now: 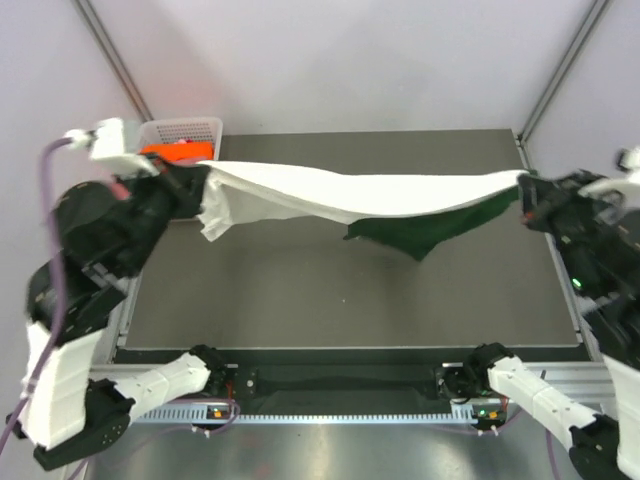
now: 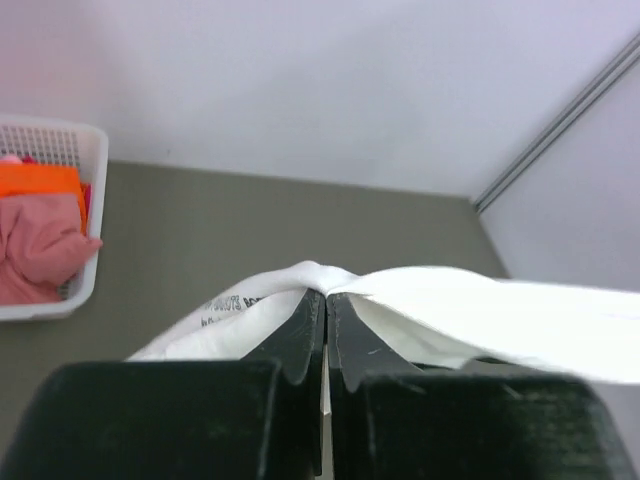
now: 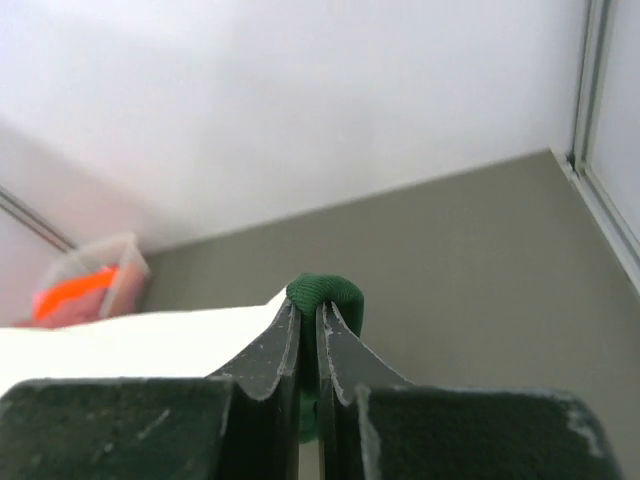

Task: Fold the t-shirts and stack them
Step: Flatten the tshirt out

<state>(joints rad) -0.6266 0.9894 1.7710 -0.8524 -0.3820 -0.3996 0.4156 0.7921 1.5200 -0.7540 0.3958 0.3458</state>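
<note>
Two grippers pinch one white-green shirt (image 1: 370,195), strung taut in air right of the basket (image 1: 190,128). Left gripper (image 2: 326,305) clamps white cloth beside basket; right gripper (image 3: 318,315) clamps green fold, well away. Orange shirt (image 2: 40,180), pink shirt (image 2: 35,245) inside basket.

Place: a robotics lab test cell, not a home or a shop.
Enclosure: plain pale wall panels (image 1: 340,60) on every side, with grey metal struts (image 1: 112,60) slanting up at the far corners.
Surface: a flat olive-grey surface (image 1: 340,300), edged at the near side by a metal frame rail (image 1: 340,417).
Machines: the left arm (image 1: 100,240) and the right arm (image 1: 600,265) are mounted side by side at that rail, and a purple cable (image 1: 45,175) loops off the left one.
Cameras: the wrist views look along the black fingers of the left end effector (image 2: 326,330) and the right end effector (image 3: 309,340).
Prop: one white plastic lattice basket (image 1: 190,128) sits at the far left corner.
</note>
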